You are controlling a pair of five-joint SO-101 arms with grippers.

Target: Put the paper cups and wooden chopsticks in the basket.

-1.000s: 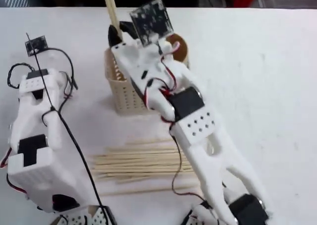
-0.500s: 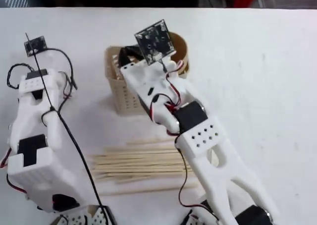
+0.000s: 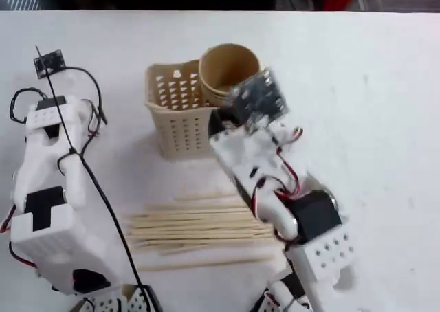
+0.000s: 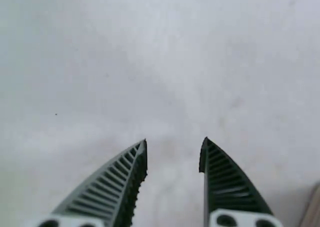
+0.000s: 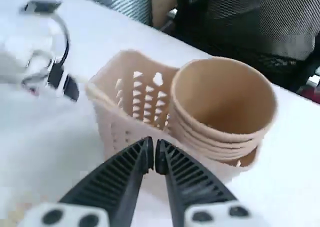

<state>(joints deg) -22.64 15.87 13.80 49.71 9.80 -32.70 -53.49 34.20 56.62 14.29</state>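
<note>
Right hand (image 5: pixel 154 146) has pulled back from the basket (image 3: pixel 180 126).

So colour-wise: plain white bench (image 3: pixel 357 85), cream basket (image 3: pixel 180 123) dotted with rows of little holes, tan kraft paper cups (image 3: pixel 227 68), pale blond wooden chopsticks (image 3: pixel 199 226), white arms (image 3: pixel 48 181) with black patches, and the left tool (image 4: pixel 174 142) and right tool (image 5: pixel 154 143) are dark grey-green with ridged stripes.
</note>
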